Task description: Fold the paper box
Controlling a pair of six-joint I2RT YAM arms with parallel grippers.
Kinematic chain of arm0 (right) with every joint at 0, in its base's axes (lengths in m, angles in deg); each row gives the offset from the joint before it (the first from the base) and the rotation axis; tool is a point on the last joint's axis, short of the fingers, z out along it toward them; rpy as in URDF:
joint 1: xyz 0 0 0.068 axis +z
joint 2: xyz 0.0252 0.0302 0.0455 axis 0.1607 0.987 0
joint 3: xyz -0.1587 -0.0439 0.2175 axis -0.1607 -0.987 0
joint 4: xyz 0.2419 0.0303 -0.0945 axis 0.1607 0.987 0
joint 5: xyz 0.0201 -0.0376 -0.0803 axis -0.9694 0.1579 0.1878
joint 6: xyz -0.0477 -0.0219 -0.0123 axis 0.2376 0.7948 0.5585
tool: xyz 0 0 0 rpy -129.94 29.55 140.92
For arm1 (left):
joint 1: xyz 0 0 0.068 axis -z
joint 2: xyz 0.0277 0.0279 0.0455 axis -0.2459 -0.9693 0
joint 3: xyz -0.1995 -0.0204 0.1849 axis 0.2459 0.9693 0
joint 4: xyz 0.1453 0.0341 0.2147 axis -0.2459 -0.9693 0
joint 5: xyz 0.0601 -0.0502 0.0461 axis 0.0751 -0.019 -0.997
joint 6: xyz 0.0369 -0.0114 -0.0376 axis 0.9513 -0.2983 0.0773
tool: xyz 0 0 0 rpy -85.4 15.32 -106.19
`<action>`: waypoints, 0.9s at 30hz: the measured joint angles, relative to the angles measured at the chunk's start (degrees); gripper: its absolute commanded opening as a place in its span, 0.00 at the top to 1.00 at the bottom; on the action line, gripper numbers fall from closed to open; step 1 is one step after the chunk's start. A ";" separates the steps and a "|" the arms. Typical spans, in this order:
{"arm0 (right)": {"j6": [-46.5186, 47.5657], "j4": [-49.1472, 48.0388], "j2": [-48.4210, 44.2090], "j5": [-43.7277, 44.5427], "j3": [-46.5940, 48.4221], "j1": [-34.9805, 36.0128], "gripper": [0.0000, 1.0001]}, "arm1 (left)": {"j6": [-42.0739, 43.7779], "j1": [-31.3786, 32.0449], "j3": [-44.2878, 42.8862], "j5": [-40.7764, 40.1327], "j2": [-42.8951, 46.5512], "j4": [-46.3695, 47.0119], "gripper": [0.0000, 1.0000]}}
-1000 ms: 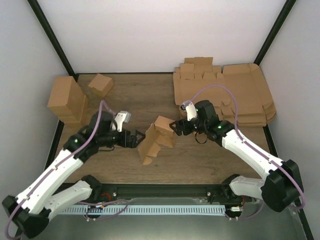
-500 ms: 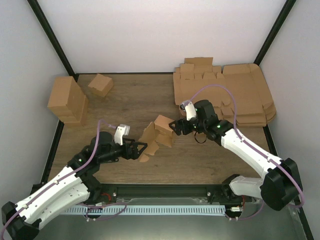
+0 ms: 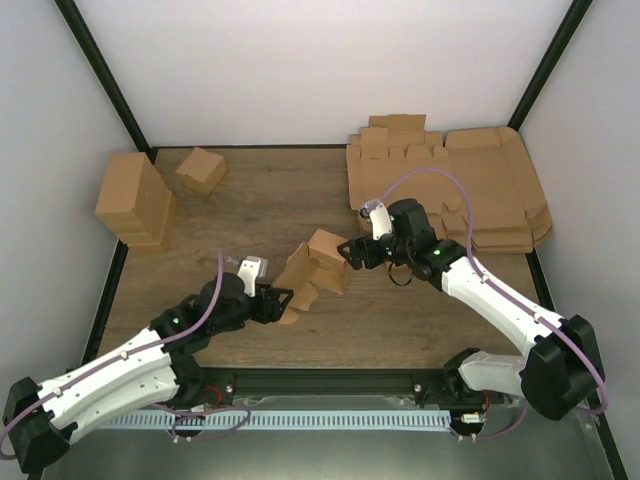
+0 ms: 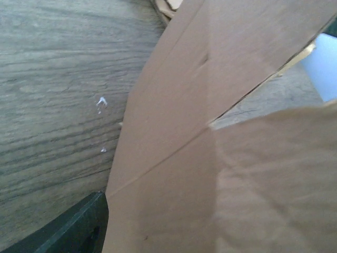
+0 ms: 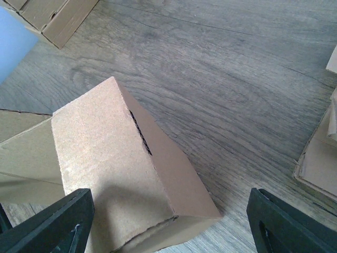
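Observation:
The paper box (image 3: 322, 262) stands partly folded at the middle of the table, with a closed body and loose flaps hanging to its lower left. My left gripper (image 3: 283, 298) is at the lowest flap. In the left wrist view the box's cardboard (image 4: 210, 132) fills the middle and right of the frame. Only one finger (image 4: 84, 226) shows, far out at the left, so the jaws stand open; the other finger is hidden. My right gripper (image 3: 348, 253) is open at the box's right end. In the right wrist view the body (image 5: 116, 158) lies between the wide-apart fingers (image 5: 52, 221).
A tall brown cardboard block (image 3: 135, 200) and a small folded carton (image 3: 202, 170) stand at the far left. A stack of large flat brown sheets (image 3: 450, 185) lies at the far right; its edge shows in the right wrist view (image 5: 321, 158). Black frame posts stand at the corners.
My left arm has swung back toward the near edge, and its gripper now sits lower, at the box's bottom flap. The flaps have shifted a little. The right arm has hardly moved.

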 measured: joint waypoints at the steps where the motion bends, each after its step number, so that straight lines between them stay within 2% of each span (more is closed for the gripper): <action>1: 0.00 0.00 -0.02 0.00 0.00 0.00 0.17 | -0.04 0.22 0.85 -0.81 0.42 0.13 0.36; 9: 0.00 0.00 -0.02 -0.02 0.02 0.00 0.17 | -2.19 0.37 4.87 -3.48 3.08 1.27 0.39; 14: 0.00 -0.02 -0.02 -0.04 0.02 0.00 0.17 | -3.87 0.46 8.17 -3.58 4.94 2.23 0.50; 18: 0.00 -0.02 -0.02 -0.20 0.02 0.00 0.17 | -4.35 0.48 10.01 -3.54 7.30 2.75 0.54; 25: -0.02 -0.02 -0.02 -0.44 0.02 0.00 0.17 | -4.28 0.48 10.34 -3.19 11.93 4.48 0.80; 27: -0.04 -0.04 -0.02 -0.55 0.02 0.00 0.17 | -3.82 0.48 10.34 -2.84 12.07 4.81 0.95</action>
